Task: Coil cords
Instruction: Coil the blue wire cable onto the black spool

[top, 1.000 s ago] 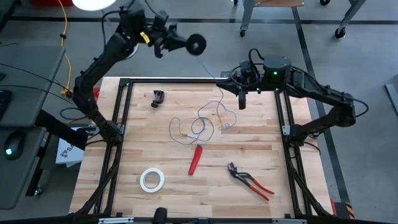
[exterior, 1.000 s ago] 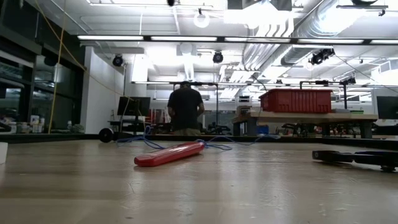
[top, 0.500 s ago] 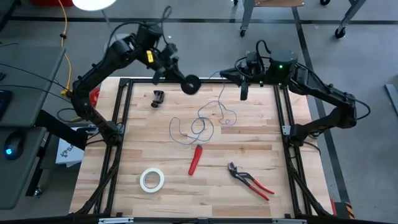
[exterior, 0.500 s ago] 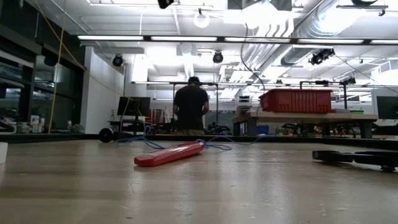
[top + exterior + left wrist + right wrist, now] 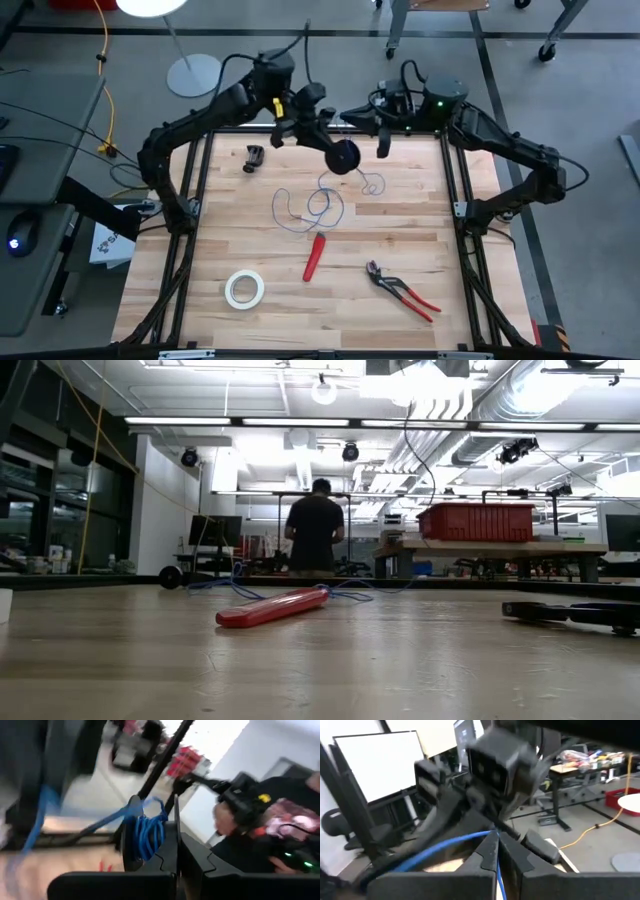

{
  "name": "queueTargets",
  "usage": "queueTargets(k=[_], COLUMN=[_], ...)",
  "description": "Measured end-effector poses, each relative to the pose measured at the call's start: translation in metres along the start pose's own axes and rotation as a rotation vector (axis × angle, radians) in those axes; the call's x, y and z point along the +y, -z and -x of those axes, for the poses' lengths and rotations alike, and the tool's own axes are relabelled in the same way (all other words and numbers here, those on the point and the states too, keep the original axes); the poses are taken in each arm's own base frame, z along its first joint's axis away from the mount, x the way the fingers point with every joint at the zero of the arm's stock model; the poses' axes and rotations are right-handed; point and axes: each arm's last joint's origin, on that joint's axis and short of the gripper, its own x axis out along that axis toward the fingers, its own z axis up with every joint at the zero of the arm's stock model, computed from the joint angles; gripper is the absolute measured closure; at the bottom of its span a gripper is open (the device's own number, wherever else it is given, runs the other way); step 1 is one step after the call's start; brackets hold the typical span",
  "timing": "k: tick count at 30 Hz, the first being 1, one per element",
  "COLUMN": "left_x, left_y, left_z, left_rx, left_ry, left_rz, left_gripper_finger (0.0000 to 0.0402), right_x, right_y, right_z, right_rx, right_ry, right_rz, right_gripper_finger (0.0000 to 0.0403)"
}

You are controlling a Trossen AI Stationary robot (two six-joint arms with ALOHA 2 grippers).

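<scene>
Since a second ago your left gripper (image 5: 325, 140) has swung the spool (image 5: 344, 157) from beyond the table's far edge to above the wire (image 5: 318, 203) loops, clamped on it; your right gripper (image 5: 384, 145) pinches the strand; it's light, floppy, tangle-prone, so guide it near the spool.

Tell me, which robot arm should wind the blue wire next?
Probably the left. Its gripper is shut on the black spool, already partly wound, above the wire loops. The right gripper just pinches the wire, feeding it.
</scene>
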Motion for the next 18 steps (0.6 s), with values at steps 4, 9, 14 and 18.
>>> queueTargets(k=[4, 9, 14, 18], left_x=[-0.002, -0.014, -0.017, -0.016], left_y=[-0.018, -0.038, -0.049, -0.052], left_z=[-0.001, 0.016, 0.042, 0.069], left_rx=[-0.094, -0.246, -0.359, -0.358], left_ry=[0.055, 0.051, 0.008, -0.060], left_rz=[-0.109, -0.251, -0.326, -0.309], left_gripper_finger=[0.0401, 0.0401, 0.0401, 0.0401], right_x=[0.006, 0.009, 0.012, 0.013], right_y=[0.001, 0.002, 0.002, 0.002], right_z=[-0.001, -0.003, -0.003, -0.002], right_rx=[0.004, 0.009, 0.004, 0.015], right_ry=[-0.025, -0.040, -0.049, -0.050], right_rz=[0.001, -0.001, -0.015, -0.021], right_gripper_finger=[0.0403, 0.0403, 0.0403, 0.0402])
